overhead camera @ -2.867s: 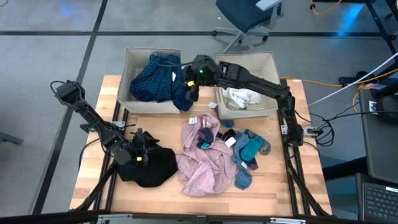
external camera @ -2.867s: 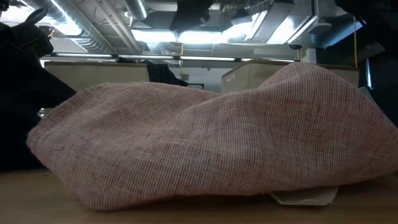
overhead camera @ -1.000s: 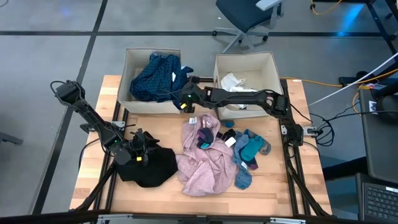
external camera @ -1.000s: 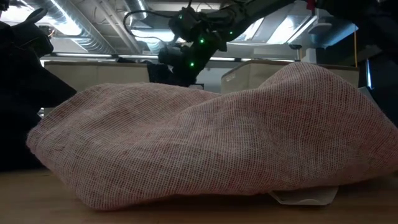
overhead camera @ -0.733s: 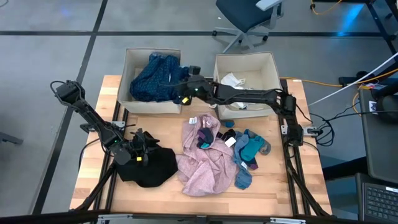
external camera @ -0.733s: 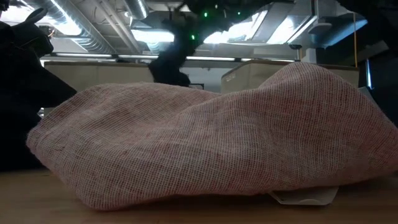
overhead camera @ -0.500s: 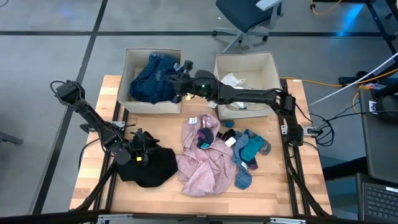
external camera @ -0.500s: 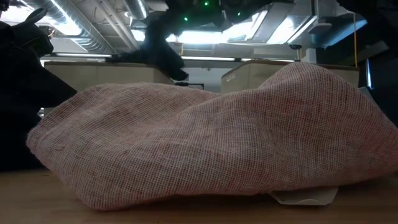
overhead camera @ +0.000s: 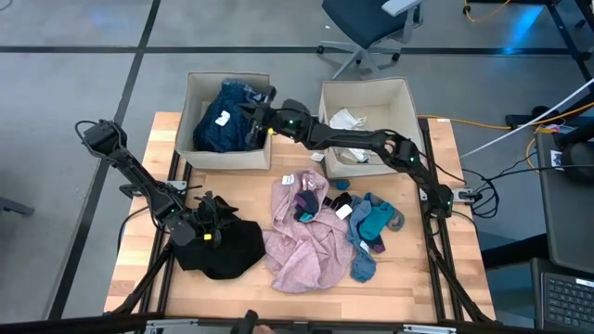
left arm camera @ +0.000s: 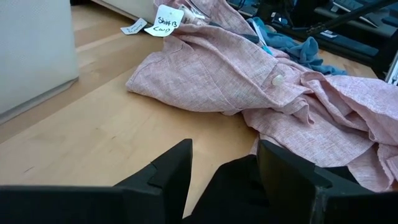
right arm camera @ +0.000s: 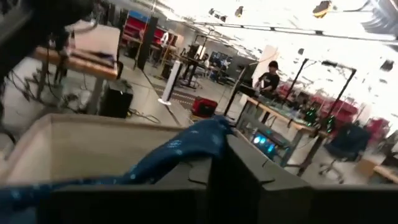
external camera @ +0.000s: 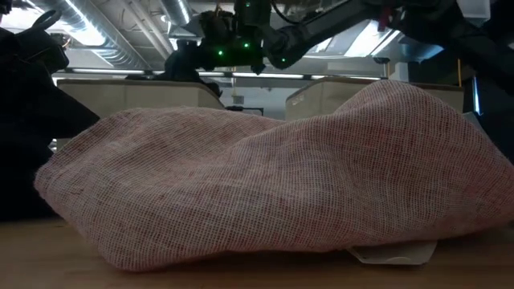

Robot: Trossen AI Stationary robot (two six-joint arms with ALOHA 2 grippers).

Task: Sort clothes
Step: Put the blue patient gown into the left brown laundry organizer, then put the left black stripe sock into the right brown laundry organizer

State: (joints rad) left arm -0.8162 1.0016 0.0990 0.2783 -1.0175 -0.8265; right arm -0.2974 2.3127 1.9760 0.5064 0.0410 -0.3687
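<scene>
My right gripper (overhead camera: pixel 256 109) reaches over the left beige bin (overhead camera: pixel 192 100), shut on a navy dotted garment (overhead camera: pixel 219 128) that lies heaped in that bin. In the low view this gripper (external camera: pixel 234 38) shows high up, beyond the pink shirt (external camera: pixel 281 185). My left gripper (overhead camera: pixel 214 232) stands open at the table's near left, at the black garment (overhead camera: pixel 230 252). A bulge of this black cloth (left arm camera: pixel 237 183) lies between its fingers. The pink shirt (overhead camera: pixel 304 243) is spread on the table's middle, and teal socks (overhead camera: pixel 375 219) lie to its right. My right gripper pinches a raised fold of the navy dotted garment (right arm camera: pixel 198 135) between its two fingers. It reaches about level, from the table's right, over the bin. The cloth runs slack from the fingers down into the bin. My left gripper has black cloth between its open fingers; whether they touch it I cannot tell.
The right beige bin (overhead camera: pixel 408 97) holds a white garment (overhead camera: pixel 351 121). Paper tags (left arm camera: pixel 163 18) lie by the pink shirt's far edge. Small dark pieces (overhead camera: pixel 308 199) rest on the shirt. Bare wood (left arm camera: pixel 93 137) lies between the black garment and the left bin.
My right gripper has gone from the left bin's near right corner toward the far left, over the bin. It has tipped up from pointing down to about level. The navy garment's end that hung at the bin's near wall now lies inside the bin.
</scene>
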